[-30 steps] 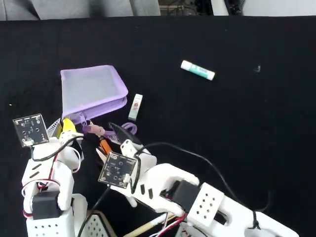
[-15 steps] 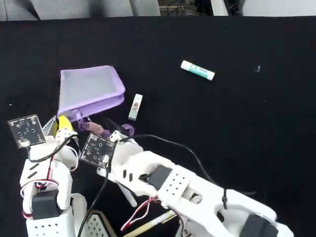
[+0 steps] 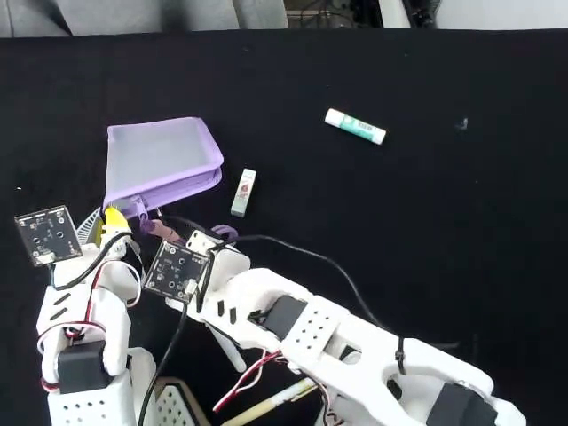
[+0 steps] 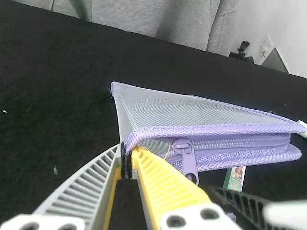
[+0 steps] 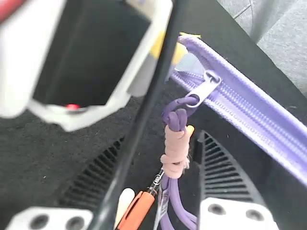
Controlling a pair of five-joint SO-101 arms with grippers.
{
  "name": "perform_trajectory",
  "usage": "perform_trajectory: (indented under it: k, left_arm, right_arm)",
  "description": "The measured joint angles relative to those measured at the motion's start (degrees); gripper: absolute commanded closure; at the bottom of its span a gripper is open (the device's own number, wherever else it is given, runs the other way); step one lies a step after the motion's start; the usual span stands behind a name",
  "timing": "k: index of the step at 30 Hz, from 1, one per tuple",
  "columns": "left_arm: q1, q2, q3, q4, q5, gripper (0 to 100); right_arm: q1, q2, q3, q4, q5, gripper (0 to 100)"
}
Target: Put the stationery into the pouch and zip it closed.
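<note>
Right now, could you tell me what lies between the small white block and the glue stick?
Nothing: in the high view, the black table between the small white block beside the pouch and the glue stick is bare.

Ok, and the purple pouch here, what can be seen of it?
The pouch is lilac, with translucent mesh panels and a woven purple zip band along one edge. Its zip side is held up off the black table, with one zip-edge corner pinched in the left gripper. The zip slider sits near that corner, and the visible zip looks closed. A purple cord with a pinkish charm hangs from the slider, between the open fingers of the right gripper.
</note>
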State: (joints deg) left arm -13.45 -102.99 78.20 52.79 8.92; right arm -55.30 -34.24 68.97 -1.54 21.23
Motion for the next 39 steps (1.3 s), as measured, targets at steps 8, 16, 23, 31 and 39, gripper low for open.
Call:
perform_trajectory:
  k: [8, 16, 23, 31, 39]
  left_arm:
    - [0.0, 0.0, 0.0, 0.0, 0.0, 97]
    - [0.0, 0.0, -0.2, 0.2, 0.0, 97]
    - [0.0, 0.0, -0.2, 0.3, 0.0, 97]
    - [0.0, 0.0, -0.2, 0.3, 0.0, 97]
    - [0.0, 0.0, -0.2, 0.3, 0.0, 97]
  right_arm:
    - [1.1, 0.0, 1.1, -0.1, -0.1, 77.6]
    - [1.1, 0.3, 1.8, -2.0, -0.1, 77.6]
    - [1.1, 9.3, 1.4, -6.1, -0.6, 77.6]
    - [1.7, 12.0, 0.4, -6.8, -0.4, 77.6]
    - [2.8, 12.1, 0.2, -9.7, 0.6, 87.7]
